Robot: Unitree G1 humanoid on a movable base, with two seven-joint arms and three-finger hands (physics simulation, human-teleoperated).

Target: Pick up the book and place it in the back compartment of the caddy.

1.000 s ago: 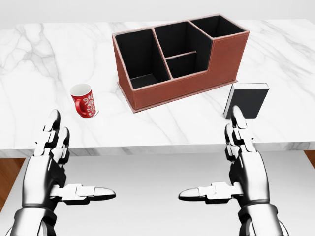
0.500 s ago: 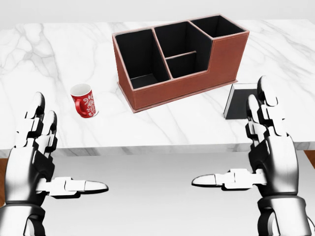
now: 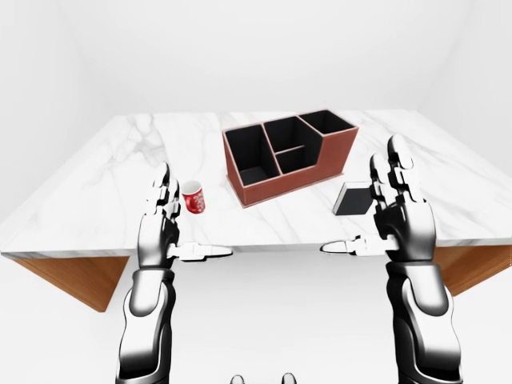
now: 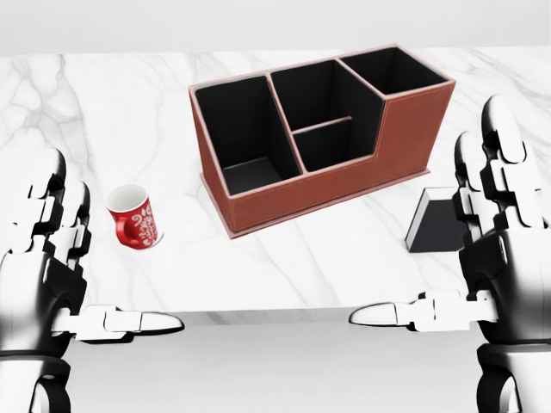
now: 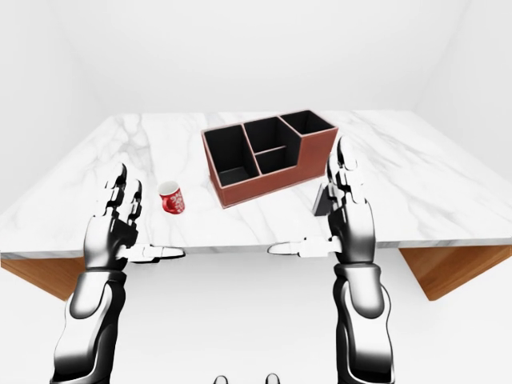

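The view has closed in and the right hand (image 4: 499, 249), fingers spread like the left hand's (image 4: 52, 258), has risen beside the black book (image 4: 435, 222), still ungrasped.

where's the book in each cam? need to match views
Left-eye view: book right of centre, upright, clear beside the right hand.
Head view: book at the right, partly hidden by that hand.
Right-eye view: only a sliver shows at the hand's left.
Shared landmark: the caddy; the book stands below its right end.
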